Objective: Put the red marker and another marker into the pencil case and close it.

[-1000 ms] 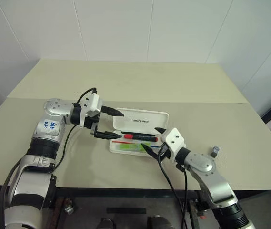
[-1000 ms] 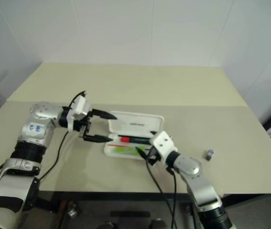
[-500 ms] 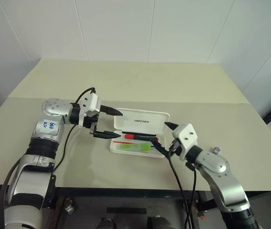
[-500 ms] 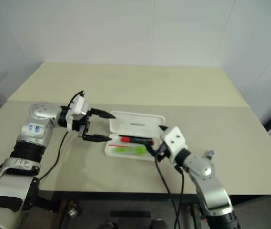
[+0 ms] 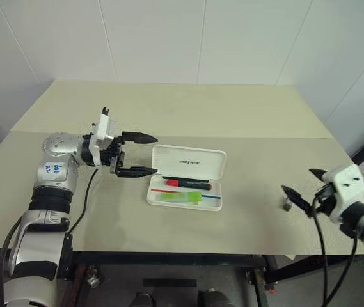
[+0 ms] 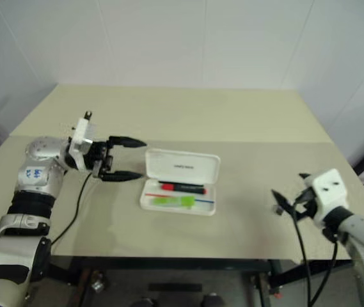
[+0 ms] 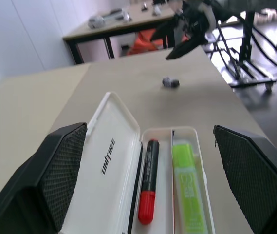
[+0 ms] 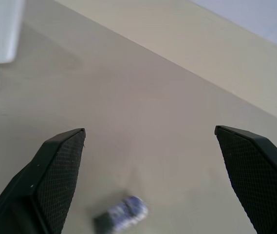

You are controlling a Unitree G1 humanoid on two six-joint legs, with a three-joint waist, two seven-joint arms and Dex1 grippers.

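The white pencil case (image 5: 191, 162) lies open at the table's middle, lid tilted back. Inside lie the red marker (image 5: 188, 183) with its black section and, in front of it, another marker (image 5: 182, 197), bright green; the left wrist view shows the red marker (image 7: 148, 187) and the green one (image 7: 187, 190) side by side in the tray. My left gripper (image 5: 155, 154) hovers just left of the case, open and empty, pointing at it. My right gripper (image 5: 297, 180) is open and empty far to the right, near the table's right edge.
A small grey object (image 5: 287, 205) lies on the table just under my right gripper and appears between its fingers in the right wrist view (image 8: 123, 214). A seam (image 5: 265, 137) crosses the table behind the case. White walls stand behind.
My right arm swung away from the case's front right corner, far out to the right. My left gripper drew back a little to the left of the case. Both markers stayed in the tray.
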